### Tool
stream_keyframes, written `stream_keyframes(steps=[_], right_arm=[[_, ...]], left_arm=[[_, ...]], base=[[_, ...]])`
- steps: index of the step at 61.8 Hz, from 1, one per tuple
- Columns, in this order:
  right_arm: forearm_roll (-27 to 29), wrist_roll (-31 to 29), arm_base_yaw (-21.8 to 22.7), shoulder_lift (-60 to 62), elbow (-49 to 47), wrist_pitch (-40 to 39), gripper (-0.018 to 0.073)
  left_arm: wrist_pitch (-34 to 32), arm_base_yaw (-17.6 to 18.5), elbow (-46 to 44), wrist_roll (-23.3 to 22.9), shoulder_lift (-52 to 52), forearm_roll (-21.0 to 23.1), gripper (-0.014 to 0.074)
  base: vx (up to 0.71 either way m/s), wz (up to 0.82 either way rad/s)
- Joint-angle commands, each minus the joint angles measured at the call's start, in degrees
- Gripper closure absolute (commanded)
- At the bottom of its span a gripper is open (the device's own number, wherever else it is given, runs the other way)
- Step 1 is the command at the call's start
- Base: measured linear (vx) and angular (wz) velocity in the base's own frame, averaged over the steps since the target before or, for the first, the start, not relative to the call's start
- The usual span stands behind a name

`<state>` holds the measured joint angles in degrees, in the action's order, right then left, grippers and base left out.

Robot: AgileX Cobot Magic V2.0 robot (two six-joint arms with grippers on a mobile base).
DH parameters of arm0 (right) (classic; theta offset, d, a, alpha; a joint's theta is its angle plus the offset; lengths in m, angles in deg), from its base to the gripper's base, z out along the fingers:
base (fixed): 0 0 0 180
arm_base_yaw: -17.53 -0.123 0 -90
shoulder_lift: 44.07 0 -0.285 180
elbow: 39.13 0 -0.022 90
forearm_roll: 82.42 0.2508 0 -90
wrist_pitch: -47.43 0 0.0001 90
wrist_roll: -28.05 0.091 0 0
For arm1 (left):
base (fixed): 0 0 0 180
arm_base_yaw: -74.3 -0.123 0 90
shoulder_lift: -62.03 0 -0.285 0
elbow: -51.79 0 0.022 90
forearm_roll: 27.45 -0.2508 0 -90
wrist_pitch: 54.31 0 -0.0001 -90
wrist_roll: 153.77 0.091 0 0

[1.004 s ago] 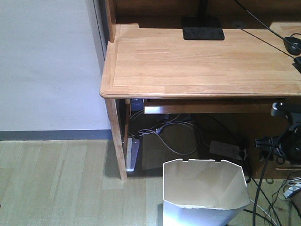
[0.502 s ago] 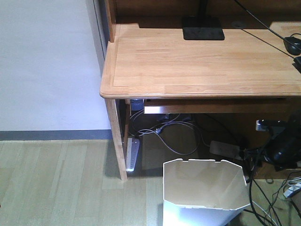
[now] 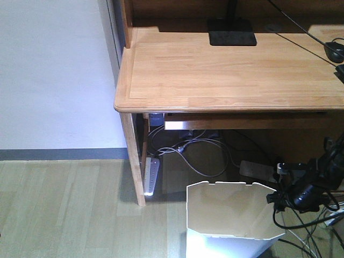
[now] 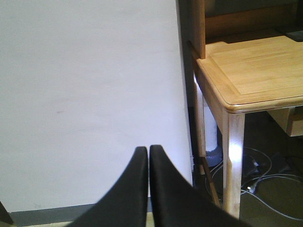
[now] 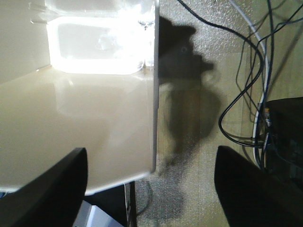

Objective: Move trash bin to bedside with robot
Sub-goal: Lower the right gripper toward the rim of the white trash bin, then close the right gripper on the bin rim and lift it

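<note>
Over the bin (image 3: 231, 212) rim's right side hangs the right gripper (image 3: 301, 196), jaws wide apart (wall between them); left gripper (image 4: 148, 149) jaws pressed together.

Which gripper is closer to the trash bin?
Right. The right gripper is open at the right rim of the trash bin, straddling its wall. The left gripper is shut, facing the white wall beside the desk, away from the bin.

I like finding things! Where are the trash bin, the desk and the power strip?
trash bin (image 3: 231, 212), front view, its cream inside wall.
desk (image 3: 226, 75), front view, its bare wooden top.
power strip (image 3: 151, 174), front view, its white body.
</note>
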<state>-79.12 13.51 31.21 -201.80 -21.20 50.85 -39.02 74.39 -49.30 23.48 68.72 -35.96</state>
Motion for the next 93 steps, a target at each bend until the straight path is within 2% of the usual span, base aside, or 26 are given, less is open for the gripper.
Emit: stream_keyframes(steps=[1, 12, 30, 42, 49, 56, 64, 72, 77, 84, 93], right_arm=[[-0.39, -0.90, 0.25, -0.17, -3.08, -0.44, 0.0032], [-0.14, -0.90, 0.25, -5.46, -8.34, 0.02, 0.0032], [0.04, -0.90, 0.25, -13.08, -19.44, 5.32, 0.0032], [3.01, -1.03, 0.25, -17.24, -24.36, 7.02, 0.0048], [4.90, -3.02, 0.25, -18.71, -25.65, 7.49, 0.0121], [8.43, -8.70, 0.25, -19.18, -26.51, 9.11, 0.0306], [16.96, -16.08, 0.25, -19.18, -26.65, 9.68, 0.0576], [30.16, -22.60, 0.53, -18.60, -26.65, 11.33, 0.0572], [36.13, -28.19, 1.13, -17.32, -26.65, 13.31, 0.0571], [46.71, -39.85, 1.58, -13.82, -23.69, 14.19, 0.0570], [63.12, -55.67, 1.58, -8.30, -15.14, 7.56, 0.0570]], left_arm=[[-4.20, 0.35, 1.65, -0.46, -0.57, 0.03, 0.0602], [-4.20, 0.35, 1.65, -0.46, -0.57, 0.03, 0.0602], [-4.20, 0.35, 1.65, -0.46, -0.57, 0.03, 0.0602], [-4.20, 0.35, 1.65, -0.46, -0.57, 0.03, 0.0602], [-4.20, 0.35, 1.65, -0.46, -0.57, 0.03, 0.0602], [-4.20, 0.35, 1.65, -0.46, -0.57, 0.03, 0.0602], [-4.20, 0.35, 1.65, -0.46, -0.57, 0.03, 0.0602], [-4.20, 0.35, 1.65, -0.46, -0.57, 0.03, 0.0602], [-4.20, 0.35, 1.65, -0.46, -0.57, 0.09, 0.0602], [-4.20, 0.35, 1.65, -0.46, -0.57, 0.52, 0.0602], [-4.20, 0.35, 1.65, -0.46, -0.57, 0.46, 0.0602]], base=[[0.00, 0.00], [0.00, 0.00], [0.00, 0.00], [0.00, 0.00], [0.00, 0.00], [0.00, 0.00], [0.00, 0.00], [0.00, 0.00], [0.00, -0.01], [0.00, -0.01], [0.00, 0.00]])
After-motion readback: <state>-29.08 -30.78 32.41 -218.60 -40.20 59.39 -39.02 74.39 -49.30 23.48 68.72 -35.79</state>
